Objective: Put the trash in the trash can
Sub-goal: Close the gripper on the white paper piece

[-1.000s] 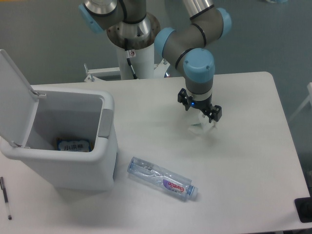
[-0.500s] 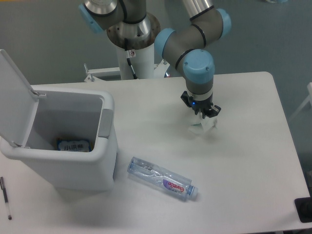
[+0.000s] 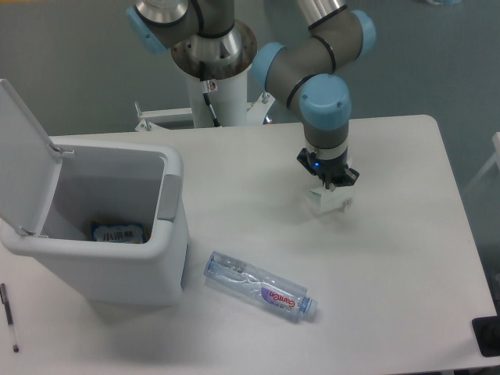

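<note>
Fingers [image 3: 322, 184] of the gripper [image 3: 328, 187] are pinching in on the white paper wrapper [image 3: 328, 201], jaws closed down around its top; wrapper is sitting under the gripper on the table [image 3: 406, 258], right of centre, and whether it is lifting clear or touching the surface is not readable from this angle. Arm [image 3: 312, 70] is reaching down from the back of the table, blue-capped wrist pointing straight down over the wrapper.

Plastic bottle [image 3: 261, 286] is lying on its side nearer the front edge, well apart from the gripper, cap end pointing right, pink-and-blue label showing near the cap. It is lying just right of the trash can [image 3: 168, 258], not touching it.

Trash can is standing at the left side of the table, lid [image 3: 22, 156] flipped up and leaning back to the left, grey latch tab [image 3: 167, 198] hanging on the right rim. A packet with a blue-and-white label [image 3: 117, 233] is lying at the bottom inside.

Black pen [image 3: 8, 316] is lying at the far left front edge, near the can. A dark object [image 3: 486, 336] is showing at the table's lower right corner, partly cut off.
</note>
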You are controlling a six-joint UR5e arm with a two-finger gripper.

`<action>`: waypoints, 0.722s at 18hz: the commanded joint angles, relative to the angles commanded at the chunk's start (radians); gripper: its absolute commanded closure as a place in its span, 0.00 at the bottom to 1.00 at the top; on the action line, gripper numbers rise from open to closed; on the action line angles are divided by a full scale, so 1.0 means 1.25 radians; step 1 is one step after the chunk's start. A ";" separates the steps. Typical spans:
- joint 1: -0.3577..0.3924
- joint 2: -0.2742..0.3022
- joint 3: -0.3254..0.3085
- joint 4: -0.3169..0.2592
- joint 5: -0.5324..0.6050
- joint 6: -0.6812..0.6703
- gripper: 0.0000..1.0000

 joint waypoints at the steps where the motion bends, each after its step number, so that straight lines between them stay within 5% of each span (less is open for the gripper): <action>1: 0.009 0.001 0.004 -0.001 -0.022 0.000 0.99; 13: 0.037 -0.004 0.137 -0.114 -0.192 -0.069 1.00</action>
